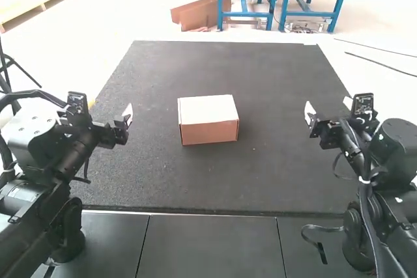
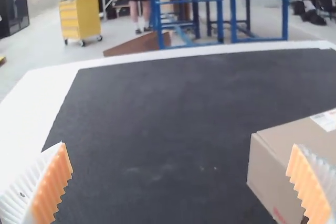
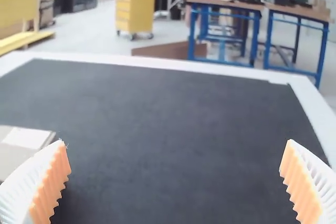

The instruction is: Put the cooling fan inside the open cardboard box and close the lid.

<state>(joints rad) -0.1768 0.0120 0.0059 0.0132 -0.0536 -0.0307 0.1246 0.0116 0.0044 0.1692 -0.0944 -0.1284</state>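
Note:
A small cardboard box (image 1: 208,118) stands on the middle of the black mat (image 1: 273,89) with its lid flat and shut. A corner of the box (image 2: 294,161) appears in the left wrist view, and a bit of its top (image 3: 21,145) in the right wrist view. My left gripper (image 1: 111,125) hovers open at the mat's left edge, apart from the box. Over at the mat's right edge, my right gripper (image 1: 329,118) is held open with nothing between its fingers. Both have white ribbed fingers (image 2: 50,182) with orange pads (image 3: 299,182). I see no fan.
The black mat covers most of the white table (image 1: 78,50). There is free mat all around the box.

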